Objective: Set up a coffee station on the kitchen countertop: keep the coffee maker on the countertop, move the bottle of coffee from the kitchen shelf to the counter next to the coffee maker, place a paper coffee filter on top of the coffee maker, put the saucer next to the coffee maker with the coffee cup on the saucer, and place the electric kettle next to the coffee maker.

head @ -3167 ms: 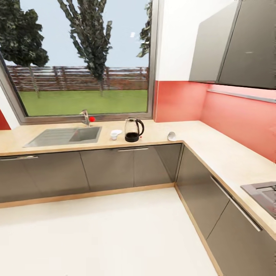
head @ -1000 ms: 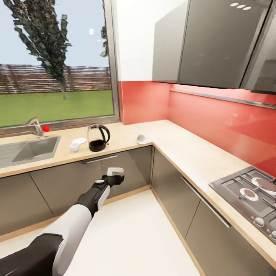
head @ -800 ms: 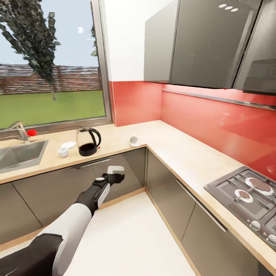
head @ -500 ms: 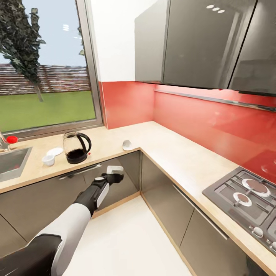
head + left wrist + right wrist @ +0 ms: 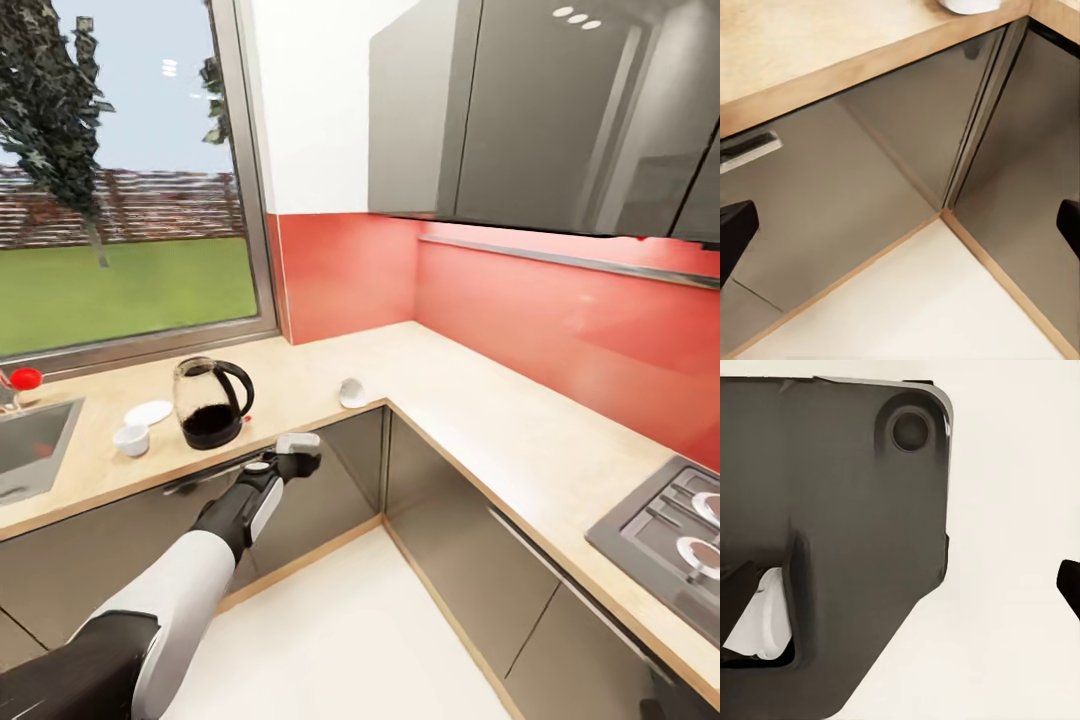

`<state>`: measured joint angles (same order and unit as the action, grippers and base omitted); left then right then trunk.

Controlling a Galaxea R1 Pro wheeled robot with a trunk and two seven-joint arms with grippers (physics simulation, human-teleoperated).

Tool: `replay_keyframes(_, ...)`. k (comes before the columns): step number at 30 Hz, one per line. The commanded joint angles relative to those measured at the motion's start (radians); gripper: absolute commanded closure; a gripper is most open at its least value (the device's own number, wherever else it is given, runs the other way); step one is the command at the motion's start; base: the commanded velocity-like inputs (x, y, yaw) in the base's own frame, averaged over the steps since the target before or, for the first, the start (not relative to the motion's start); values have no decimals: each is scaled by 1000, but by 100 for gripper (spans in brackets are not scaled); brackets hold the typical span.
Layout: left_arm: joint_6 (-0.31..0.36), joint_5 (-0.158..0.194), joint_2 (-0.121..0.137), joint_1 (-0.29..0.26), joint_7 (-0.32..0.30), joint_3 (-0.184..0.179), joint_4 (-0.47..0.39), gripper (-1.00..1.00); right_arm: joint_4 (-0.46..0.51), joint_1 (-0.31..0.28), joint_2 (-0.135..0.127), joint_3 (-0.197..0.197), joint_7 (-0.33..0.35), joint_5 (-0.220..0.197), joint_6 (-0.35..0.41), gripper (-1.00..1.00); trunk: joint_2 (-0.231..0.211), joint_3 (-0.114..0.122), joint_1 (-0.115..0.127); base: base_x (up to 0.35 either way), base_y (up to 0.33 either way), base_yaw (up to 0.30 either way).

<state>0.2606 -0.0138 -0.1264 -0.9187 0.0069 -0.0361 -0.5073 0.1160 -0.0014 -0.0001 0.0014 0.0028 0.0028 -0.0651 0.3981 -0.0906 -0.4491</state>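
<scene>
The left gripper is stretched out ahead of the robot at the level of the cabinet fronts, below the counter's edge; in the left wrist view its two dark fingertips sit at opposite borders with nothing between them, so the jaws stand wide apart and empty, presumably readied for a pick. In the right wrist view both dark fingertips of the right gripper show at opposite borders, one against pale floor, the other against a dark part of the robot's body, so those jaws are wide open. Just beyond the left gripper, on the kitchen countertop, the electric kettle stands upright near the front edge with its handle toward the corner. The coffee cup sits beside the kettle and apart from the saucer, so the cup is not yet on it. A small pale object, probably the paper coffee filter, lies near the inner corner. A sink and a hob bound the worktop. The arm looks poised toward the small pale object as the likely first item.
</scene>
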Motion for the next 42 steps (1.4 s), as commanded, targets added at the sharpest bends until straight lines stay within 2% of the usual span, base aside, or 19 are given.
replay_keyframes(1,6,-2,0,-1,1,-3,-2,-100,1,0,0,-1,0,1,-2,-100,2,-2,-1,200,283,0)
replay_keyframes(21,4,-2,-2,6,28,-8,-2,-100,1,0,-1,-1,0,1,-2,-100,2,-2,-1,308,45,-3)
replay_keyframes(35,-11,-4,0,15,32,-10,-2,-100,1,0,-1,-1,0,0,-2,-100,2,-2,-1,33,0,-252)
replay_keyframes(42,-19,-3,-1,17,101,-9,-2,-100,1,0,0,0,-1,2,-4,-100,2,-2,-1,0,0,-82)
